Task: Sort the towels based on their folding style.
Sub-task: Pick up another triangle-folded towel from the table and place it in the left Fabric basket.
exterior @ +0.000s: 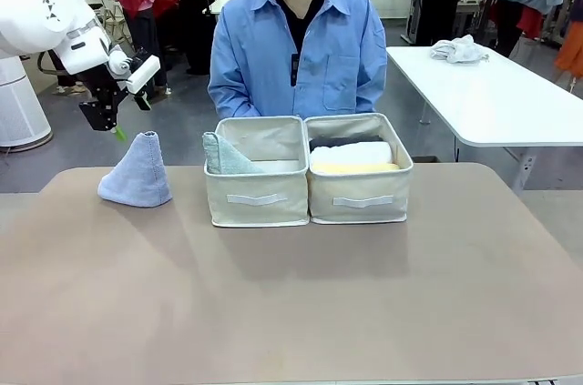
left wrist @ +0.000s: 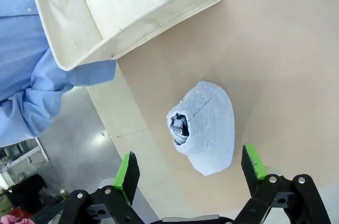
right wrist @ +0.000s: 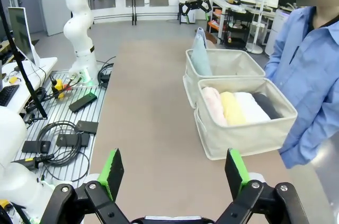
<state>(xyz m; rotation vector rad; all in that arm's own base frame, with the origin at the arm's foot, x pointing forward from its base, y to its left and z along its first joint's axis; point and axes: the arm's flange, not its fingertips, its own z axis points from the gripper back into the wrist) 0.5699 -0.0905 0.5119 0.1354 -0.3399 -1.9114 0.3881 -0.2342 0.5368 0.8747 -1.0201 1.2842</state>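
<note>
step: last cone still out on the table [exterior: 291,312], so I'm lining up my left gripper [left wrist: 186,173] to grab it. It's spread wide with nothing in it, hanging above the blue cone [left wrist: 205,126] and a bit to its far-left side going by the front view.

blue cone: stands upright on the table, well left of the left bin [exterior: 256,171], on its own with nothing touching it. From my wrist cam I look almost straight down its tip, and the hollow fold at the top shows.

left bin: already holds the grey-green cone [exterior: 224,156], leaning in the corner nearest the blue cone. The rest of the floor looks free, so there's room.

right bin: sits touching the left bin [exterior: 357,169], packed with rolls. I can make out pink [right wrist: 213,104], yellow [right wrist: 231,108], white [right wrist: 250,106] and dark grey [right wrist: 267,106] side by side.

right gripper: also wide open and empty [right wrist: 175,172], parked well back from both bins.

how I'd do it: come down centred so one pad lands on each side, pinch about halfway up where the terry is thick, not the floppy tip. Squeeze gently or it'll probably collapse and lose the cone shape.

watch out: lift high enough to clear the left bin's rim, and set it beside the grey-green one instead of on top.
</note>
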